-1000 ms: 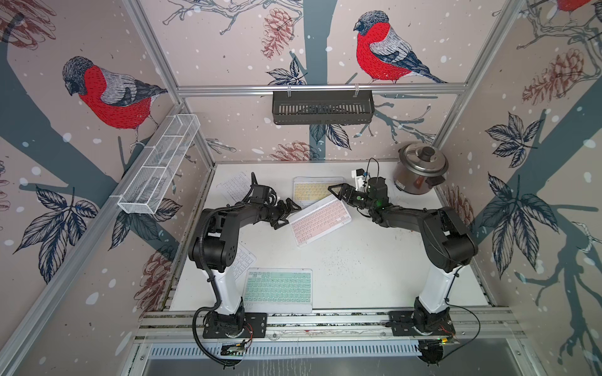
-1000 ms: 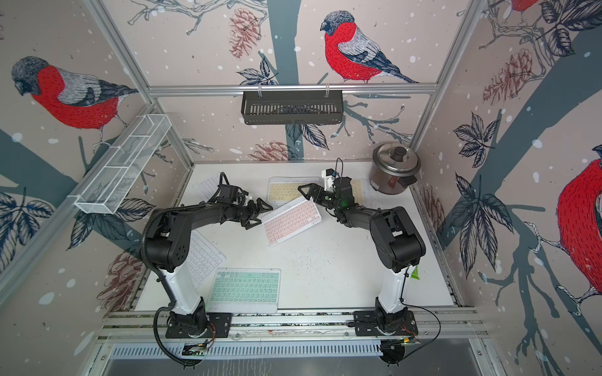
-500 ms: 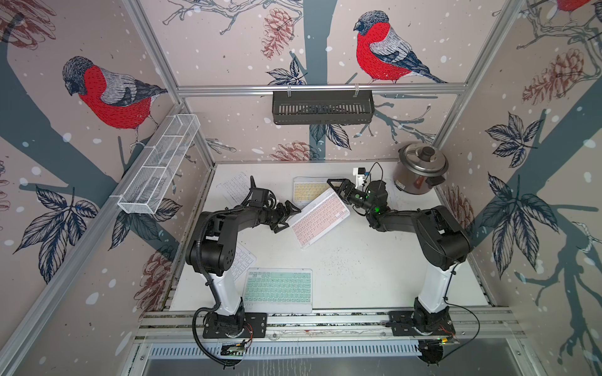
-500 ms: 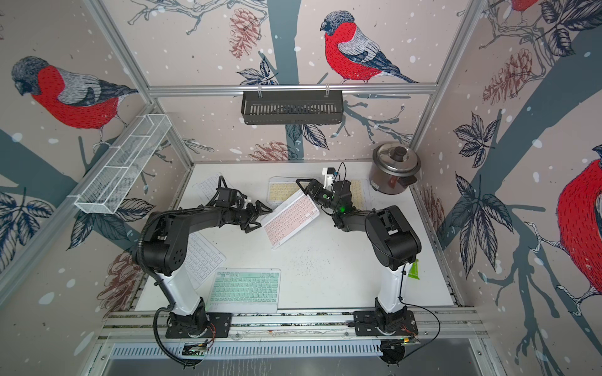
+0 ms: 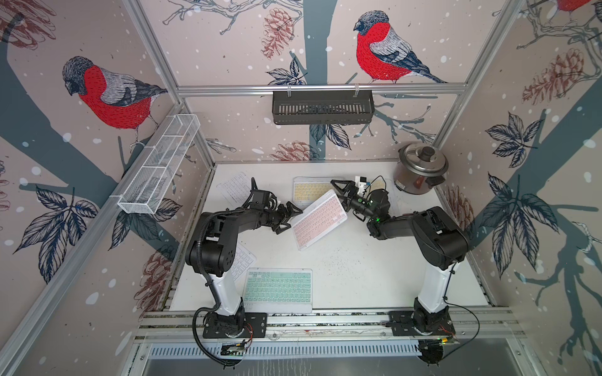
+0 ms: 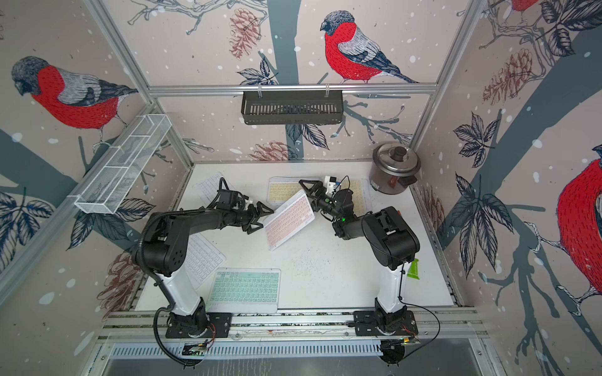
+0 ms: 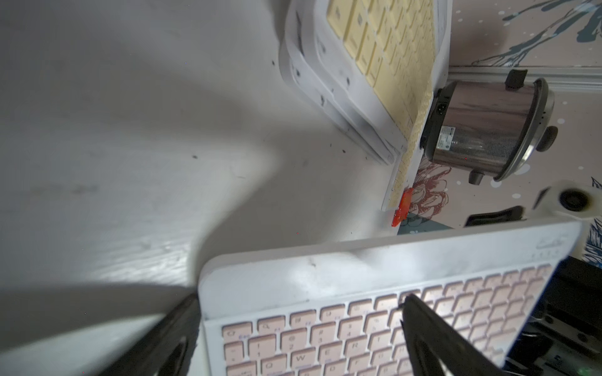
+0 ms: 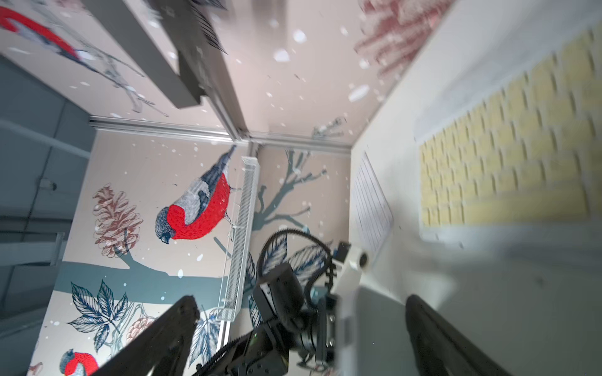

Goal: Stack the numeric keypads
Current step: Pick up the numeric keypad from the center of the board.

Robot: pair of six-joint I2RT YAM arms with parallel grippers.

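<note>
Pink keyboard (image 5: pixel 318 218): middle of the tabletop (image 5: pixel 358 280), lying skewed, an arm at each end. Its far corner reaches the front edge of the yellow pile. Flat or tipped up, I cannot tell.
Left tool (image 5: pixel 291 218): spread wide across the pink keyboard's near short end. The wrist view has one finger (image 7: pixel 423 328) over the pink keys and the other finger (image 7: pixel 169 335) off past the keyboard's edge. Nothing clamped.
Right tool (image 5: pixel 337 192): wide as well, astride the far corner. Its wrist view is blurred, so I cannot tell whether it touches.
Yellow pile (image 5: pixel 309 192): at the back, yellow keys on top, several white frames (image 7: pixel 325 84) layered beneath.
Second yellow keyboard (image 6: pixel 356 192): just behind the right arm, mostly hidden by it.
In the way: the right arm crowds the gap between the pile and the cooker (image 5: pixel 420 169) in the back right corner.
White keyboard (image 5: pixel 233 188): back left.
Other white keyboard (image 5: pixel 242 260): half under the left arm.
Mint keyboard (image 5: pixel 277 288): front edge, well apart.
Green packet (image 6: pixel 413 270): beside the right arm's upright.
Walls: wire basket (image 5: pixel 159 166) on the left, black basket (image 5: pixel 322 107) on the back rail.
</note>
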